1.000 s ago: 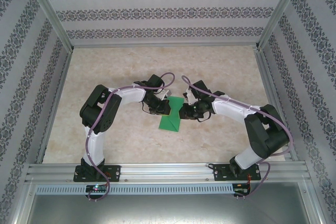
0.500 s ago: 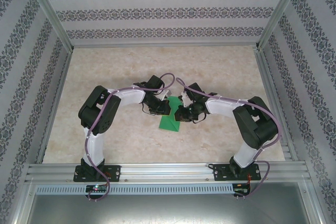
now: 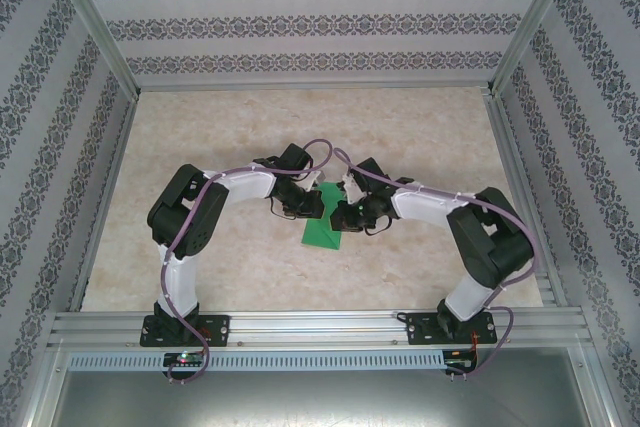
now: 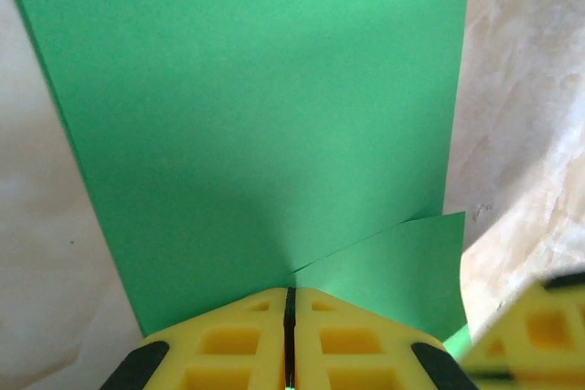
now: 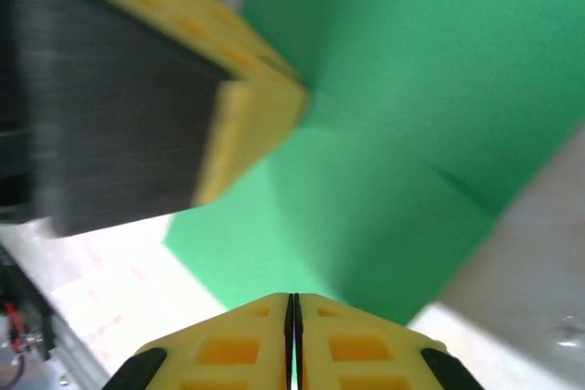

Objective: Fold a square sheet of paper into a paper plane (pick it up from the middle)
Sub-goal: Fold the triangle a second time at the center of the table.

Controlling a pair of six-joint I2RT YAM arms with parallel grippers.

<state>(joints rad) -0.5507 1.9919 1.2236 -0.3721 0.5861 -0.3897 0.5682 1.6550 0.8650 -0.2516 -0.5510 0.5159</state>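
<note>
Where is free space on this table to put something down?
Free: the far half of the table, up to the back wall; the near strip between the arm bases. Crowded: the middle, where left gripper and right gripper hold the green paper.

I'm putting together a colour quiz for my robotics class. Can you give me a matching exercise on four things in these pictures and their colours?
Things:
1. left gripper fingers
2. sheet of paper
3. arm cable
4. table

Colours:
a. purple
b. marbled beige
c. yellow
d. bright green

Pairs: 1-c; 2-d; 3-a; 4-b
</note>
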